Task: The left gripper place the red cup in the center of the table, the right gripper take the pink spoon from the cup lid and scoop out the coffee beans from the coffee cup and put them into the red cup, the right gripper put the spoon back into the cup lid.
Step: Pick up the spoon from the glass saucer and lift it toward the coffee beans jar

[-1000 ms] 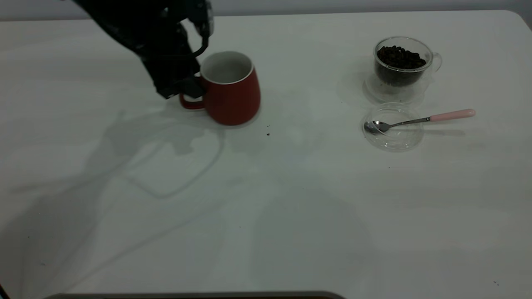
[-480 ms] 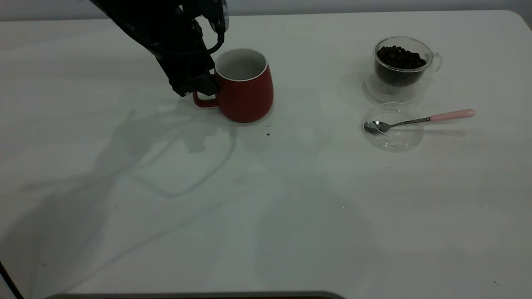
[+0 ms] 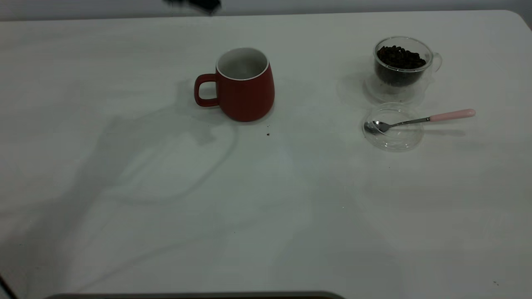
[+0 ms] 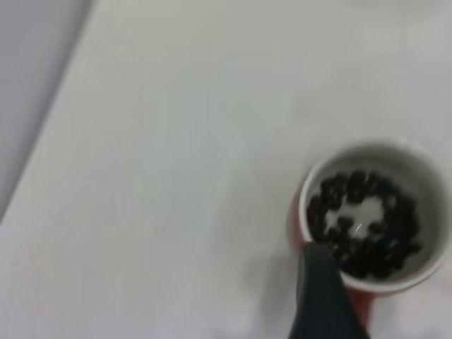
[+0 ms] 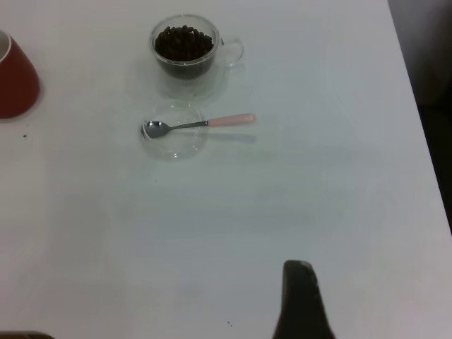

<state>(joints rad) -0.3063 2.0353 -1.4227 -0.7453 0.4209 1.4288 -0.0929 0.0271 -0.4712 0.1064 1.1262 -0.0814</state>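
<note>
Red cup (image 3: 245,85) stands upright on the white surface (image 3: 266,199), roughly mid-width toward the far side, handle pointing to the exterior view's left. Nothing grips it. Left wrist view looks down into it (image 4: 367,222): dark beans (image 4: 364,226) cover most of the white bottom, a pale patch bare in the middle. A small dark speck (image 3: 268,134) lies on the surface just in front of the cup.

Left pincer (image 4: 321,300): only one dark finger shows at the edge of the left wrist view, overlapping the cup rim in that pic; can't tell how far open it is. It holds nothing visible. In the exterior view just a dark bit of the left arm (image 3: 195,5) at the top edge, well above and behind the cup.

Well to the right: coffee cup (image 3: 401,62), clear glass, full of coffee beans (image 3: 400,57), handle to the right. Just in front of it, touching or nearly so, the cup lid (image 3: 392,126) lies flat. Pink spoon (image 3: 419,120) rests w/ its metal bowl inside the lid, neck over the rim, pink handle sticking out right above the surface.

Right pincer (image 5: 300,300): one dark finger seen in the right wrist view, well apart from spoon, lid & coffee cup; opening can't be told. Nothing in its hold.
</note>
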